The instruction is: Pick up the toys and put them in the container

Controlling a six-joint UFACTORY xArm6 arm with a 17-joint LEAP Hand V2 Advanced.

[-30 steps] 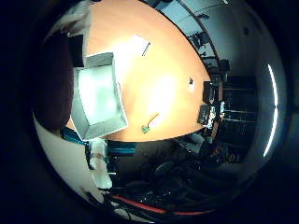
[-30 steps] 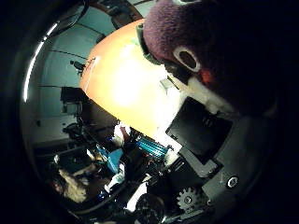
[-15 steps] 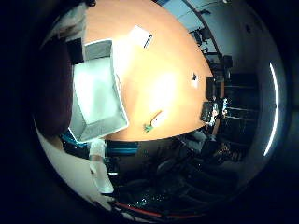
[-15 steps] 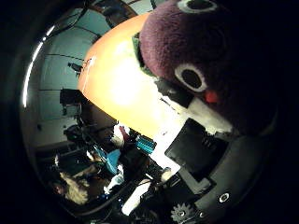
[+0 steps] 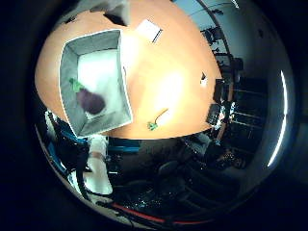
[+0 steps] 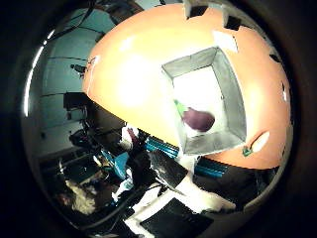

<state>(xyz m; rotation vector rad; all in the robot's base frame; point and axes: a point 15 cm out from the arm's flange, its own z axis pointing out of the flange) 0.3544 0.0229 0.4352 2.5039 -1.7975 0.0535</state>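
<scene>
A grey fabric container (image 6: 188, 64) stands on the orange table (image 6: 139, 79) near its edge. A purple plush toy (image 6: 198, 119) lies inside it beside a small green piece (image 6: 178, 107). The little finger side palm view shows the same container (image 5: 122, 72) from above with the purple toy (image 5: 91, 100) in it. A small green and yellow toy (image 5: 156, 120) lies on the table outside the container, close to the table's edge.
A white card (image 5: 149, 31) and a small white item (image 5: 203, 79) lie on the table away from the container. Beyond the table's edge are chairs and dark equipment (image 5: 217, 111) on the floor.
The purple toy was pressed against my palm, filling the thumb side view. It has left my hand and now lies in the container. The container now sits more squarely under my palm.
</scene>
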